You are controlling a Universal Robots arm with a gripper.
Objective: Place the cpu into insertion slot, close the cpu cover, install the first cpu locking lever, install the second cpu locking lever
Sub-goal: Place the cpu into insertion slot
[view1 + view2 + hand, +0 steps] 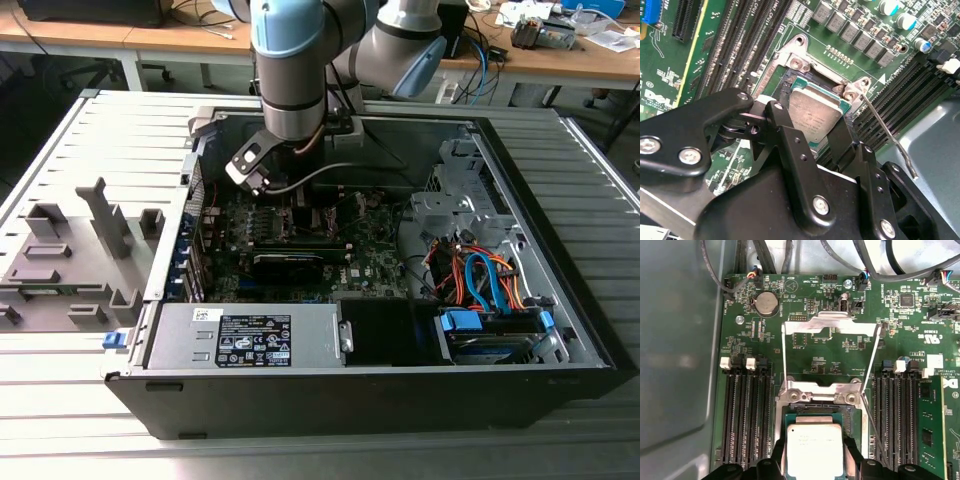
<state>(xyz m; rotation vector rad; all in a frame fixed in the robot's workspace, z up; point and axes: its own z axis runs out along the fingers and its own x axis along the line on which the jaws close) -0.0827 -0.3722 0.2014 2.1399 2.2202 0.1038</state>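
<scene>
Grey slatted table carried an open computer case, with the arm reaching inside. I judged only the first step under way: the gripper clasped the cpu by two edges at the insertion slot, seating unclear. The first wrist view showed the cpu cover flipped open; the second wrist view showed a locking lever standing free.
</scene>
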